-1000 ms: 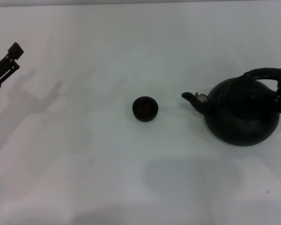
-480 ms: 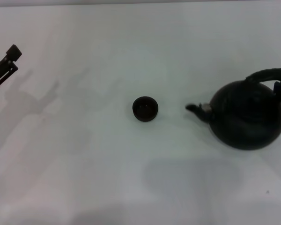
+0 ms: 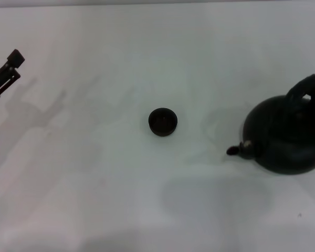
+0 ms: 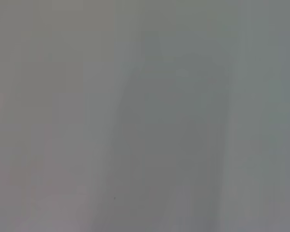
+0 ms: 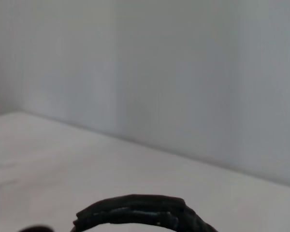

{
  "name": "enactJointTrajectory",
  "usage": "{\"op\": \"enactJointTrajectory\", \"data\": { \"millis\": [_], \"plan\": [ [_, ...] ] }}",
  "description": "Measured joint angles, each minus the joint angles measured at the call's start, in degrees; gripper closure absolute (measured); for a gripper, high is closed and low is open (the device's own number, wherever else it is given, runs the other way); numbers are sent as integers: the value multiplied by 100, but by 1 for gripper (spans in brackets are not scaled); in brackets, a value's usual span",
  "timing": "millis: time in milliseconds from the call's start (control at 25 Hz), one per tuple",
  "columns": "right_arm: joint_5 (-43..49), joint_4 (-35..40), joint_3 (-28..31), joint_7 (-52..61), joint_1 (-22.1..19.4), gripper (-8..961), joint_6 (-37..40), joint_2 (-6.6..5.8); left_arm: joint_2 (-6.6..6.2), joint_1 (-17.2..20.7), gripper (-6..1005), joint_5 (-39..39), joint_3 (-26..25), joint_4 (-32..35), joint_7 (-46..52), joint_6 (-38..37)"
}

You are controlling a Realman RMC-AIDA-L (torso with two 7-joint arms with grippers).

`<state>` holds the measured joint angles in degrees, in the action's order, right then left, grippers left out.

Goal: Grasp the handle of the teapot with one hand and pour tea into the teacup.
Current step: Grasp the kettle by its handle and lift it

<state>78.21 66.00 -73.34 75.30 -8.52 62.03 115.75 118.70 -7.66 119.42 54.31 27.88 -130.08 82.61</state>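
While the squat matte black teapot [image 3: 284, 137] sits at 3 o'clock of our head view on the white table [image 3: 94, 184], its black-tipped spout [image 3: 237, 149] points toward 8 o'clock. We see its ribbed black arched handle [image 3: 303, 88] at the right edge, where the right gripper lies out of sight. At centre sits the tiny dark round teacup [image 3: 163, 122], well apart. We have the left gripper [image 3: 4, 77] wide open, at 10 o'clock.

Bare test bench or lab setup, plain white table [image 3: 94, 184], blank grey wall [image 5: 183, 72] behind
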Motion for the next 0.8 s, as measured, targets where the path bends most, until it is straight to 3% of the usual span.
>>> {"op": "enactJointTrajectory", "data": {
  "millis": [400,800],
  "plan": [
    [-889,9,-256,-555,144,828,-109,20,12,-2,126,140,-17,-239,-170,5],
    [-1822,180,-1647,-1881,608,830,-1472,25,-22,52,126,356,-89,-719,-393,-11]
  ]
}}
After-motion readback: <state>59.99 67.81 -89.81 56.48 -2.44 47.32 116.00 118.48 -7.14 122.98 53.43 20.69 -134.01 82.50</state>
